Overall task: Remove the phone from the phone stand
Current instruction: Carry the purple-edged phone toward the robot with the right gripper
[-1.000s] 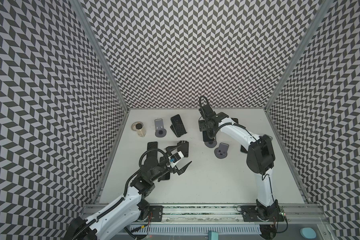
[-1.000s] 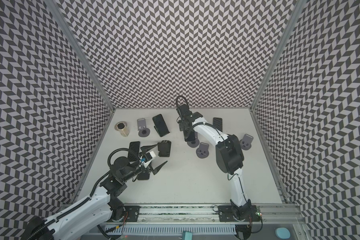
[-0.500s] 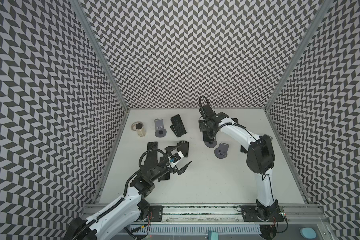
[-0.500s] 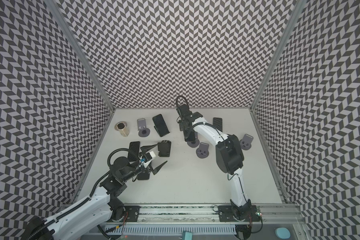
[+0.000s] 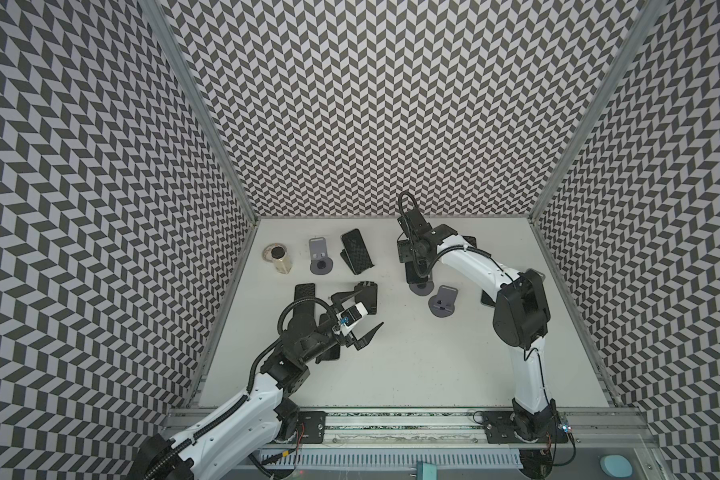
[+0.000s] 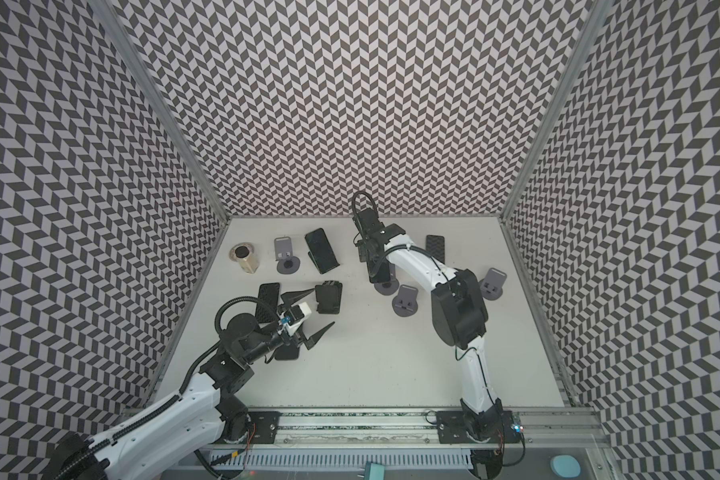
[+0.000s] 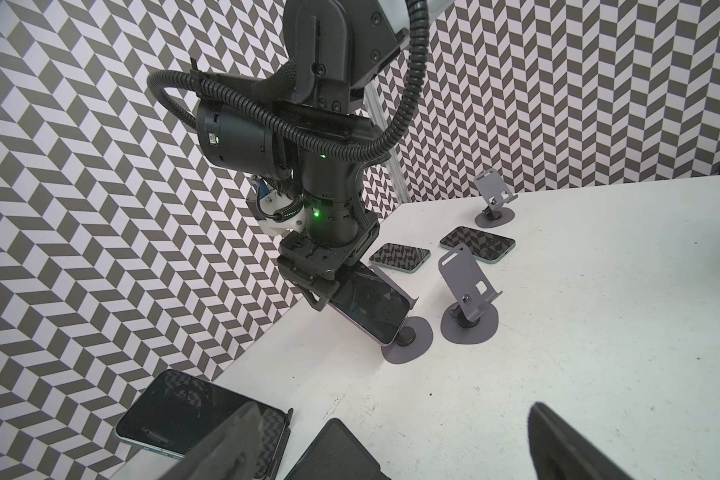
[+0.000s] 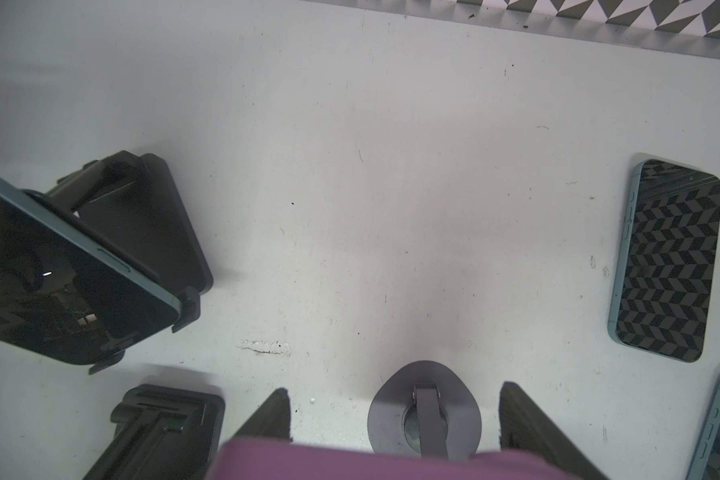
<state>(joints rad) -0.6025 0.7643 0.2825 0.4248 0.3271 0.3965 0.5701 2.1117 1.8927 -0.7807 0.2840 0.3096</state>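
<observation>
- Tabletop [image 5: 412,365], white, carries other phones [image 7: 476,249] and empty stands [image 7: 468,303]. My work is at upper centre in both top views, where my right arm [image 5: 474,266] bends over the target and hides nearly all of it.
- Left gripper [image 6: 324,305] hangs at lower left with its jaws spread wide on nothing. I judge it has no part in this step.
- Right gripper [image 7: 331,291], at centre of the left wrist view, is clamped on the upper end of the phone [image 7: 371,309]. The phone slants down against the grey phone stand [image 7: 412,345].
- Step in hand, as I read it: the grip is made and the lift-off is not yet done. The next move calls for drawing the phone up along the stand's slope, so its lower edge clears without tipping the stand.
- Right wrist view alone shows the phone's purple back along the bottom edge, between my two fingers [image 8: 267,419]. The stand's round base [image 8: 385,409] lies just beyond.
- Lip [image 7: 415,298] contact is the smallest point, and I cannot tell whether the phone's lower edge sits in it.
</observation>
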